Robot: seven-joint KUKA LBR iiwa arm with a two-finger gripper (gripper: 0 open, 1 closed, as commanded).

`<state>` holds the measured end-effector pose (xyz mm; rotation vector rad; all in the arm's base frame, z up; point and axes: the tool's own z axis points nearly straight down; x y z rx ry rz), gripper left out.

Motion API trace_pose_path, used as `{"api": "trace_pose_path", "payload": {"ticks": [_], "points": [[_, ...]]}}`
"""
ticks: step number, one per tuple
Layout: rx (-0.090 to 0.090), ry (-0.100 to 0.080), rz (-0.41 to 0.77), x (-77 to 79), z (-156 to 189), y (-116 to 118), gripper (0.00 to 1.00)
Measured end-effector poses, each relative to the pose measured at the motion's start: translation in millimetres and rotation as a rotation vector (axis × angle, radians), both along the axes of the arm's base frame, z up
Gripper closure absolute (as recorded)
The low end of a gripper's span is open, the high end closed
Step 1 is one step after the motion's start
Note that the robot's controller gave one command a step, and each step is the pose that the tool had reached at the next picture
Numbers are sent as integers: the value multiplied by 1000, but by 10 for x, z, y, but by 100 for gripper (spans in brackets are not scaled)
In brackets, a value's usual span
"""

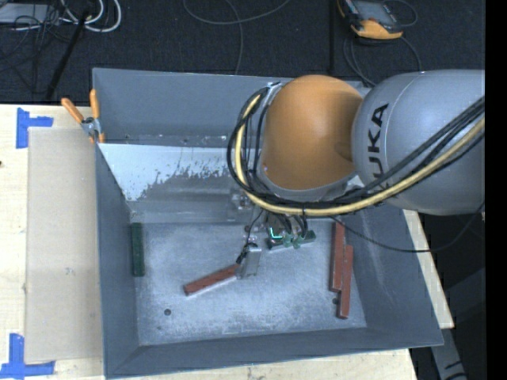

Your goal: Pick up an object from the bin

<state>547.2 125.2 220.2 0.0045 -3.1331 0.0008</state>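
The grey bin (113, 236) holds four sticks in all: three reddish-brown and one dark green.

One flat brown stick (210, 282) lies aslant near the middle of the bin floor, its lower end pointing to the front left and its upper end to the right. The claw (249, 264) stands low over the floor right at that upper end, touching it or just beside it. The view from above does not show whether the stick is actually pinched. Whether the claw is spread or pressed together cannot be told either, as the wrist's orange cover (309, 133) and its cables hang above it and hide much of it.

The other two brown sticks (342, 271) lie side by side along the right side of the floor, running front to back, one set a little further forward than the other. They are well apart from the claw.

The single green stick (137, 249) lies along the left side of the floor, also front to back, far from everything else.

One small dark speck (168, 313) sits on the floor near the front left, just in front of the slanted stick's lower end.
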Motion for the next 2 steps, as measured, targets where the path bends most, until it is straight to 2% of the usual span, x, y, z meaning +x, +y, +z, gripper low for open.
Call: {"api": "trace_pose_path", "payload": {"ticks": [1,2], "points": [[0,1,156,-127,-1552,-60,0],[2,-10,210,-145,-1195,-122,0]]}}
